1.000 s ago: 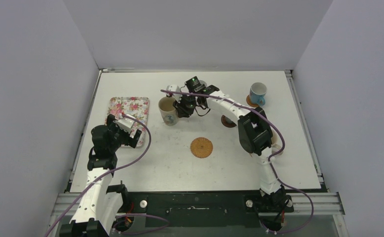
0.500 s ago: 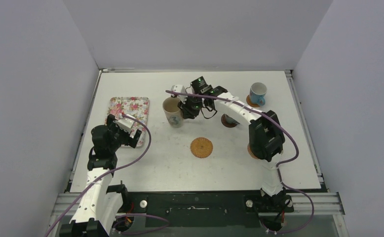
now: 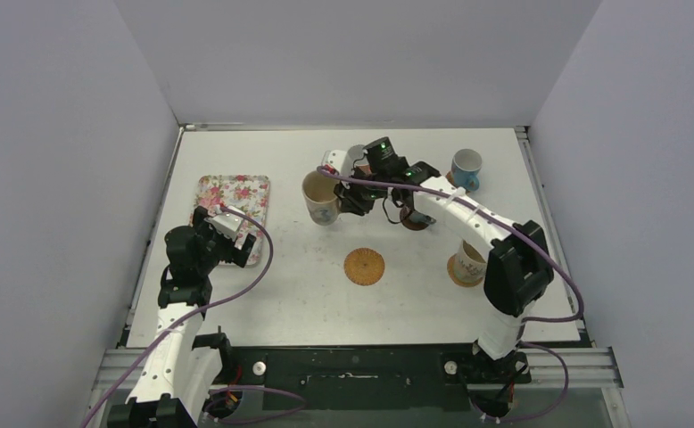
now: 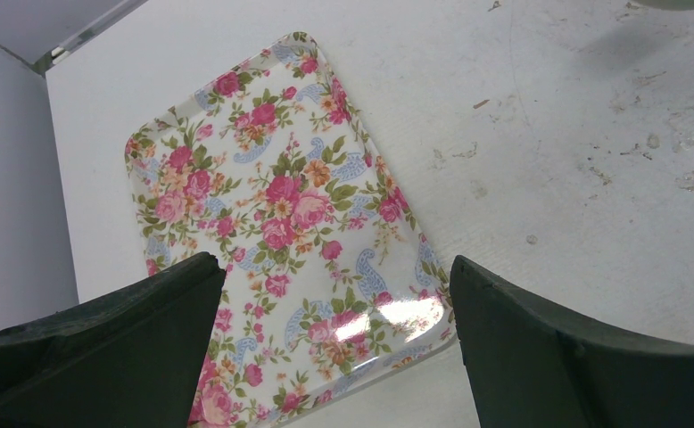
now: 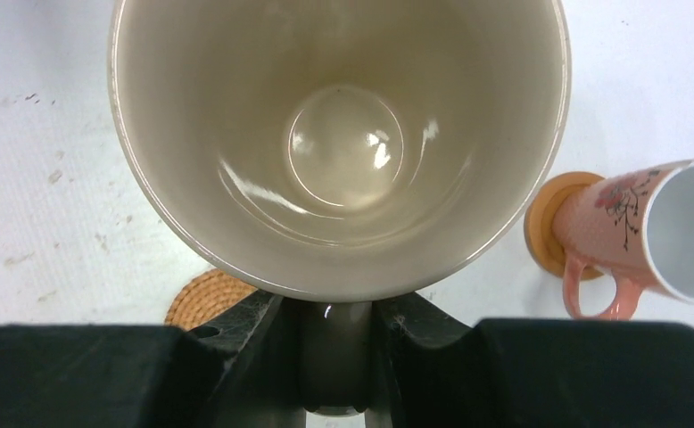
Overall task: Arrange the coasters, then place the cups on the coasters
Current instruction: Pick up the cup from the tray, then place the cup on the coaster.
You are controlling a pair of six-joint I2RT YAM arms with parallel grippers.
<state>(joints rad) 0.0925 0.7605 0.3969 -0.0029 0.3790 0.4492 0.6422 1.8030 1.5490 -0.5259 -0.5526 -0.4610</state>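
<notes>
Right gripper (image 5: 338, 357) holds cream mug (image 5: 339, 134) near woven coaster (image 5: 208, 299) and pink mug (image 5: 633, 227).

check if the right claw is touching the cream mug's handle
Touching. The right wrist view shows the right claw clamped on both sides of the handle of the cream mug, with no gap.

Tray (image 3: 230, 198) left of central mug (image 3: 322, 198), coaster (image 3: 364, 266) before it

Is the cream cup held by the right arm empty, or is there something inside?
Empty. The right wrist view looks straight into the cream cup, and its bare, glossy bottom shows.
</notes>
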